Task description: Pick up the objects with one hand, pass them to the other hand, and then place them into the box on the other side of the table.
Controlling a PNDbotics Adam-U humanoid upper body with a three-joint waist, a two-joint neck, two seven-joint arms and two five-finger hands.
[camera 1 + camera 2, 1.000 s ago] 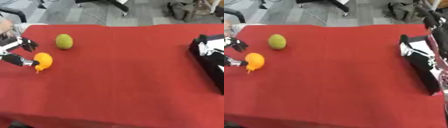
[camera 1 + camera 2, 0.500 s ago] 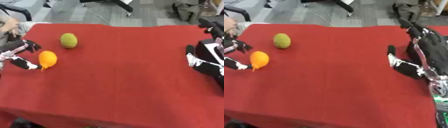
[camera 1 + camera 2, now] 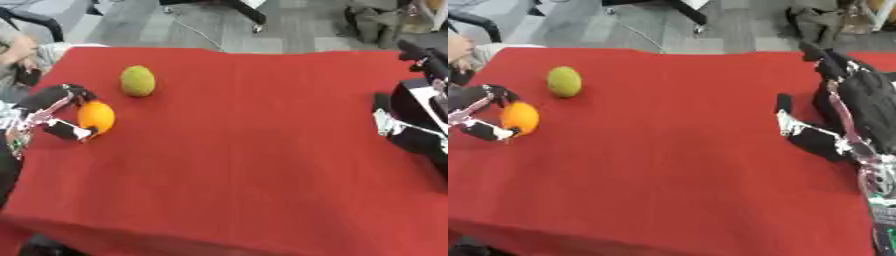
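The left hand (image 3: 54, 112) reaches around the orange fruit (image 3: 96, 116) at the table's left edge, while the right hand (image 3: 833, 122), fingers relaxed, waits well apart across the table (image 3: 254, 150).

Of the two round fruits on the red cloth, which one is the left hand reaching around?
The orange fruit, nearer the table's left edge: the left hand reaches around it. The green fruit lies farther back, untouched.

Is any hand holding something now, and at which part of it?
Not yet: the left hand is still open around the orange fruit, at its left side. The right hand is open and holds nothing.
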